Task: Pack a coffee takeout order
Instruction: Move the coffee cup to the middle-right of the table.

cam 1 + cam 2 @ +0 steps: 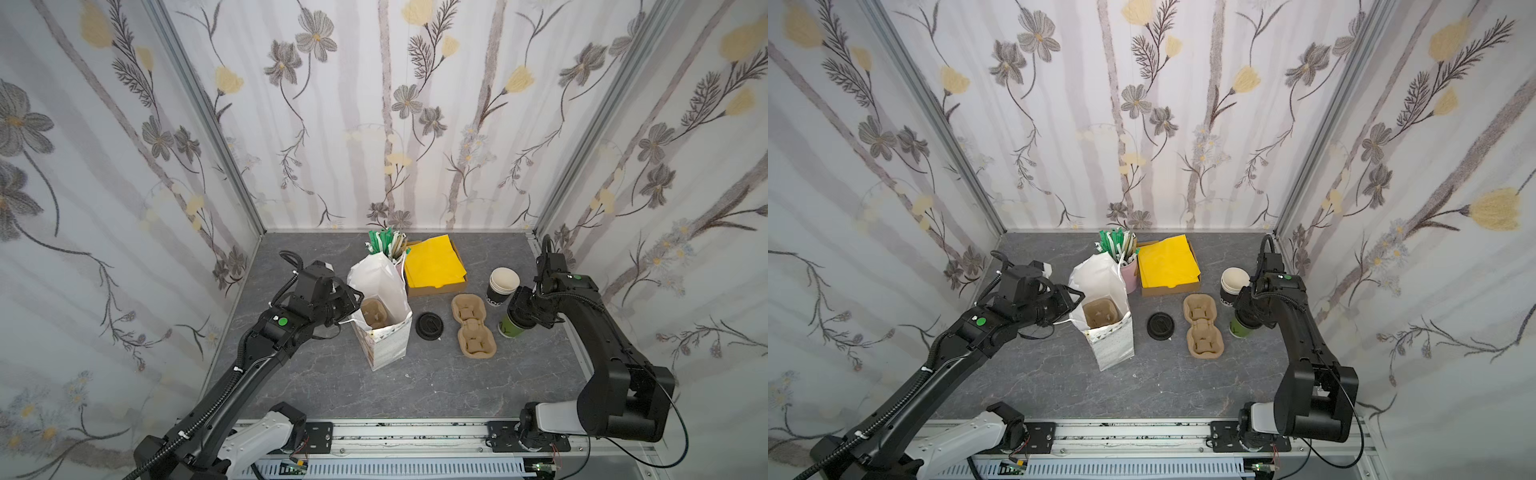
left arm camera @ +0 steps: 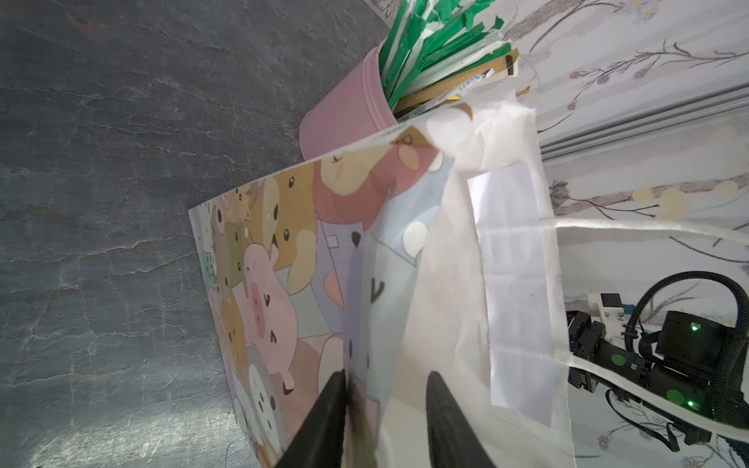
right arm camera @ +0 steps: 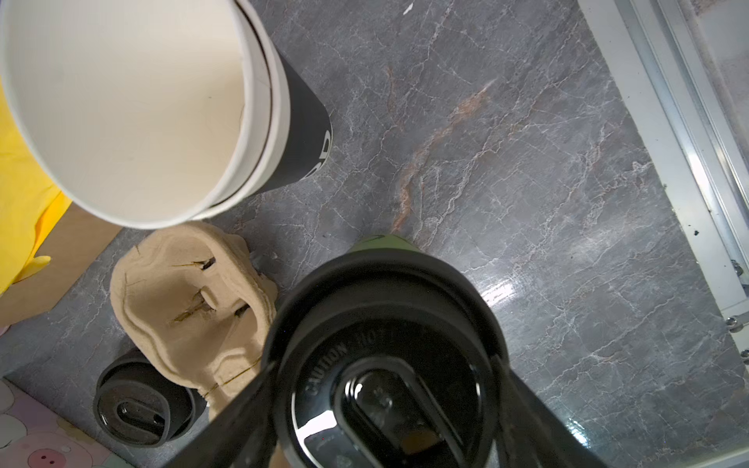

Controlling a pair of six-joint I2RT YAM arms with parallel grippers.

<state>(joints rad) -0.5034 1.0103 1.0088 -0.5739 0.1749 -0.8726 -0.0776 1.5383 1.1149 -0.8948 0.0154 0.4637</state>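
Note:
The small green cup [image 1: 510, 329] with a black lid [image 3: 385, 364] stands at the right of the table. My right gripper [image 3: 381, 389] is shut on it from above, one finger on each side of the lid. Folded yellow napkins [image 1: 434, 262] lie in a cardboard tray at the back. Thin tan sticks [image 2: 458, 83] stand among green-and-white packets in a pink cup [image 2: 344, 117]. My left gripper [image 2: 387, 377] is open astride the near wall of the cartoon-print bag [image 1: 384, 332]. One finger touches the printed outside and the other is inside.
A tan pulp carrier [image 1: 376, 316] sits inside the bag. Another pulp carrier [image 1: 473, 324] lies on the table between a loose black lid [image 1: 429, 326] and the green cup. A stack of black cups [image 1: 500, 286] stands just behind the right gripper.

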